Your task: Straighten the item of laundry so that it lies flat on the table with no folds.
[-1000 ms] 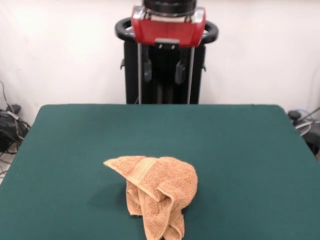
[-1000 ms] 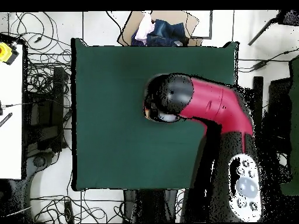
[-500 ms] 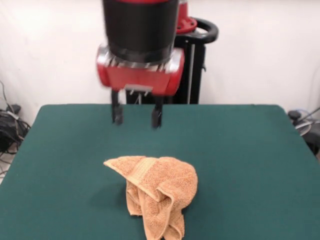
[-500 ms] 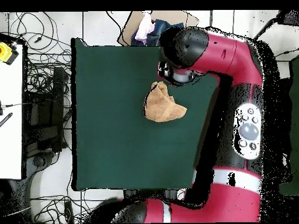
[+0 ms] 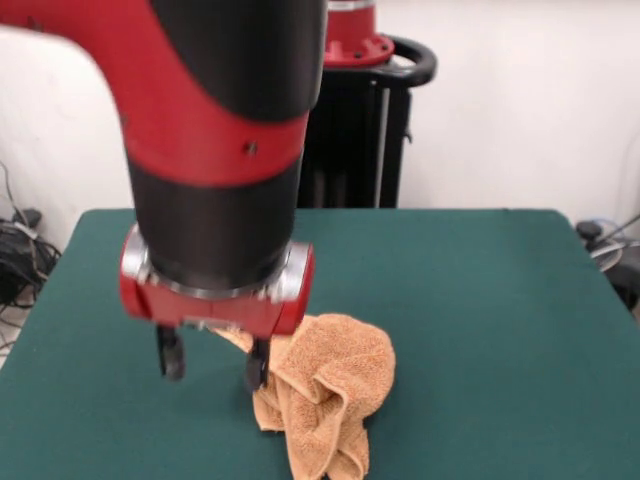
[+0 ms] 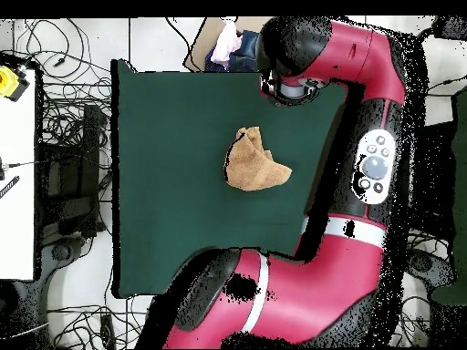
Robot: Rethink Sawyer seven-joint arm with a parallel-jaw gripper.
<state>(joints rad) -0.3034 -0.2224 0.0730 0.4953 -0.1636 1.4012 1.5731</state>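
One towel (image 5: 325,390) is lying crumpled in folds on one table (image 5: 480,300); one gripper (image 5: 213,365) is hanging beside it, jaws spread wide, holding nothing.

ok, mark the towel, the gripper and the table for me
towel (image 5: 335,375), front view, on its bunched upper fold
gripper (image 5: 212,363), front view, midway between its open fingertips
table (image 6: 173,155), overhead view, on bare green top

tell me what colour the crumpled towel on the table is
Orange-tan, a plain terry cloth; the towel shows best in the front view.
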